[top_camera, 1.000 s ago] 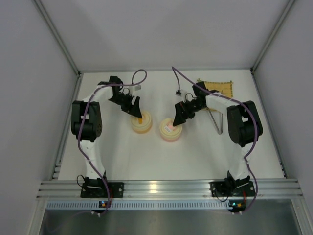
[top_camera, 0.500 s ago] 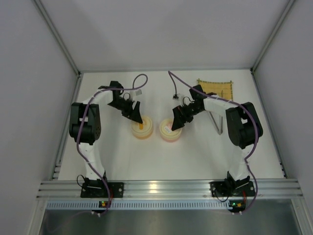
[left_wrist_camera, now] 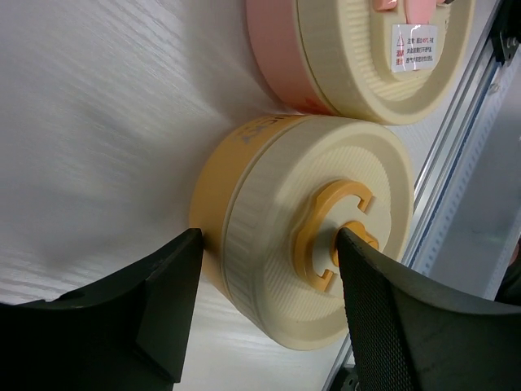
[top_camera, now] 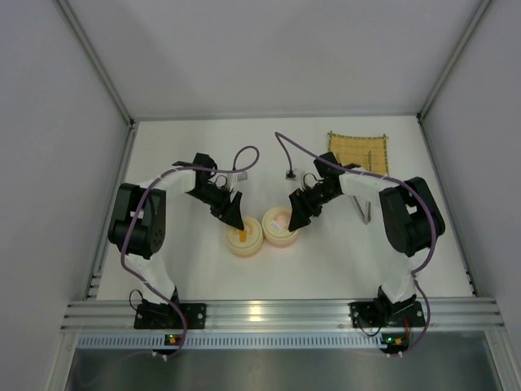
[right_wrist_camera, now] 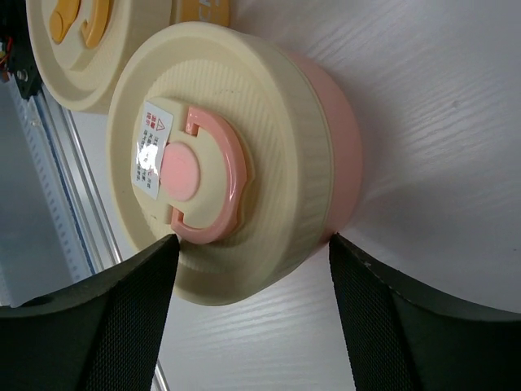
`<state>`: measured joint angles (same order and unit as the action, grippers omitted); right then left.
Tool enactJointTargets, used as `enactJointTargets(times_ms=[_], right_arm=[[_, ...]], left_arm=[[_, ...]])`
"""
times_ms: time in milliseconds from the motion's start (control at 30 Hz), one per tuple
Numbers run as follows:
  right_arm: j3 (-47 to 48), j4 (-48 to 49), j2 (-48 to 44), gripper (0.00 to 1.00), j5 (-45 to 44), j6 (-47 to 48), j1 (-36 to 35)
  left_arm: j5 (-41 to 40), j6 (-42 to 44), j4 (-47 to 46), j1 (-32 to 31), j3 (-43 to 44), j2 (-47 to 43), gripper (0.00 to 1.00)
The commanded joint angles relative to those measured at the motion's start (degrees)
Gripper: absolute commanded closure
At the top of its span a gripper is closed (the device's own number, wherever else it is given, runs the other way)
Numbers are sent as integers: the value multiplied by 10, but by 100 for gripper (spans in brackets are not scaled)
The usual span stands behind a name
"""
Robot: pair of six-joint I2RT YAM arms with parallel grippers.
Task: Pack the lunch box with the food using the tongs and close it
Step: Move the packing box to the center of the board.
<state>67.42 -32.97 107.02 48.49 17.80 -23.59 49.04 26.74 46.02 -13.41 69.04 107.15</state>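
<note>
Two round lunch boxes stand side by side and touching, each with a cream lid on. My left gripper (left_wrist_camera: pixel 269 244) is shut on the yellow lunch box (left_wrist_camera: pixel 269 212) (top_camera: pixel 244 238), one fingertip at its base and the other over the orange lid handle. My right gripper (right_wrist_camera: pixel 252 244) is closing on the pink lunch box (right_wrist_camera: pixel 269 138) (top_camera: pixel 279 228), fingertips at the lid rim and the pink wall. The tongs (top_camera: pixel 364 204) lie on the table beside the right arm. The food is out of view.
A yellow bamboo mat (top_camera: pixel 358 151) lies at the back right. White walls enclose the table on three sides. The aluminium rail (top_camera: pixel 260 311) with both arm bases runs along the near edge, close to the boxes.
Both grippers have come toward the near edge and narrowed their jaws. The yellow box slid nearer with the left gripper, the pink one slightly, and the two now touch.
</note>
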Motion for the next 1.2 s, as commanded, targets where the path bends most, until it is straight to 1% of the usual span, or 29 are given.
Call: enactJointTargets(times_ms=[0,133,333,500,667,733,767,900,967,1033,1067,1133,1167], right_arm=[[-29,-22,-23,29,-4,43,-28],[-56,-23,-43,31,-1,53,-36],[-92,-47,-78,33,12,81,-37],[-109,-58,-94,33,12,94,-41],[-113,-40,-92,33,17,80,-44],[-114,-36,-92,31,15,76,-46],[-114,-35,-92,29,16,72,-46],[-113,-32,-97,26,9,69,-47],[-111,-32,-100,22,8,67,-46],[-109,-34,-104,22,8,66,-46],[-107,-34,-107,19,6,65,-46],[-102,-36,-117,16,2,64,-45],[-99,-37,-121,13,3,62,-44]], left_arm=[[-81,21,-37,-19,-51,8,32],[-79,1,-66,-25,-76,-6,33],[-71,-18,-81,-26,-96,-20,33],[-69,-2,-67,-30,-98,-26,34],[-80,21,-44,-62,-100,-32,33],[-90,21,-45,-72,-105,-38,32],[-90,20,-46,-72,-105,-39,31],[-93,16,-48,-71,-103,-36,30],[-90,11,-49,-71,-100,-36,28],[-91,6,-53,-71,-99,-39,26],[-92,2,-55,-71,-99,-46,21],[-97,-3,-59,-67,-96,-53,16],[-102,-6,-59,-65,-94,-60,12]])
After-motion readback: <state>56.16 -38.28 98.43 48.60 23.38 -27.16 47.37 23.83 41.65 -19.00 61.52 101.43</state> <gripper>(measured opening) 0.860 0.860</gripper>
